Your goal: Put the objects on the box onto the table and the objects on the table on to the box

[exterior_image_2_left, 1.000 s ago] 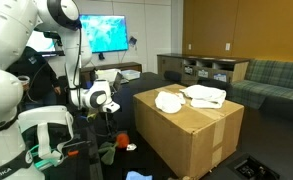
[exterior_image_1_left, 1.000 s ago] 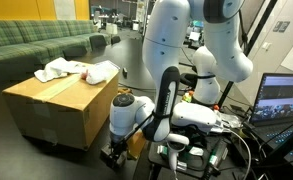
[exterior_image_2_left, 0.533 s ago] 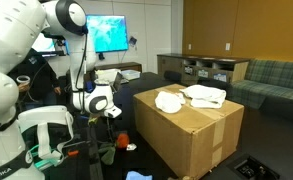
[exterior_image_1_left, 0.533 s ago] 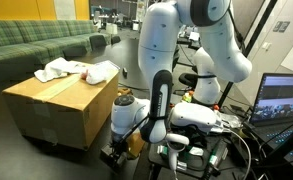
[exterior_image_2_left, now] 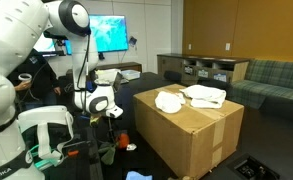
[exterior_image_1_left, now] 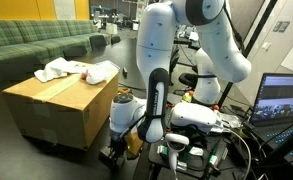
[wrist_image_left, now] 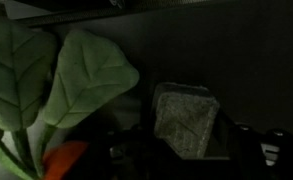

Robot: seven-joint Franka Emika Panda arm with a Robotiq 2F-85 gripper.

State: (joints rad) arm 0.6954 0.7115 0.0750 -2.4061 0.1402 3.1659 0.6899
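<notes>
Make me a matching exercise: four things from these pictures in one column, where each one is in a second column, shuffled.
Things:
1 white cloths
2 sofa
3 leaf-shaped green cloth
4 laptop

Places:
a behind the box in an exterior view
b close up in the wrist view
c on top of the box
d at the right edge of an exterior view, screen lit

Pairs: 1-c, 2-a, 3-b, 4-d.
</notes>
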